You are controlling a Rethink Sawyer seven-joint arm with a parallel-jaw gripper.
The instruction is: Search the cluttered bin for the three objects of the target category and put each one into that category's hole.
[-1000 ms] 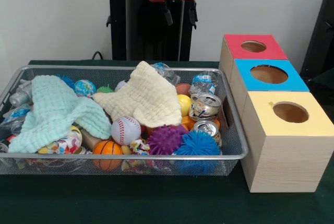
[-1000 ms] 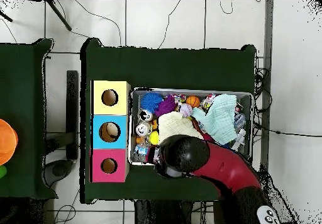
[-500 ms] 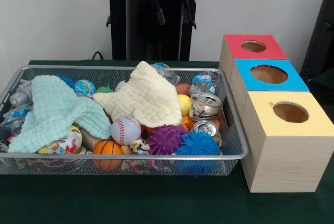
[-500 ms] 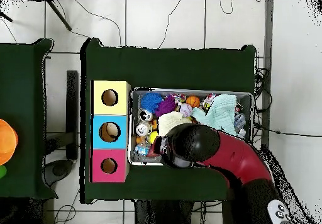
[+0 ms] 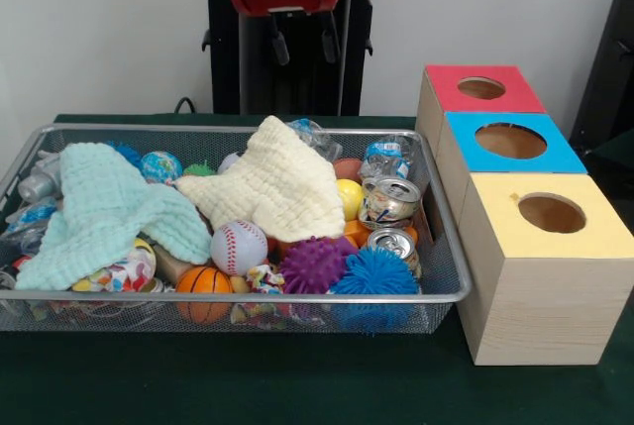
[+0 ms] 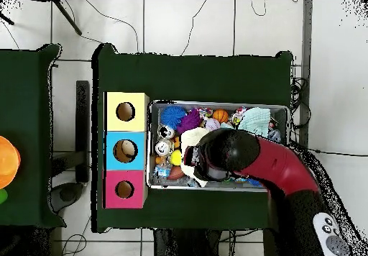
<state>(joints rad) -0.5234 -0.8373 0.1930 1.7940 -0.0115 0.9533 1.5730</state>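
- Plainly, we saw the gripper [image 5: 300, 44] hanging empty, fingers spread, above the wire bin [image 5: 451, 281]'s far side.
- We feared a descent would snag the cream cloth [image 5: 272, 185] and drag neighbours out.
- Which category was wanted, we couldn't tell; cans [image 5: 389, 199] lay beside the boxes [image 5: 540, 286], others buried under cloths.

Boxes [image 5: 535, 247]: red, blue, yellow tops. Cloths: mint [image 5: 99, 209], cream [image 5: 277, 187]. Baseball [image 5: 239, 247] white, red-stitched; desk [image 5: 297, 385] dark green.
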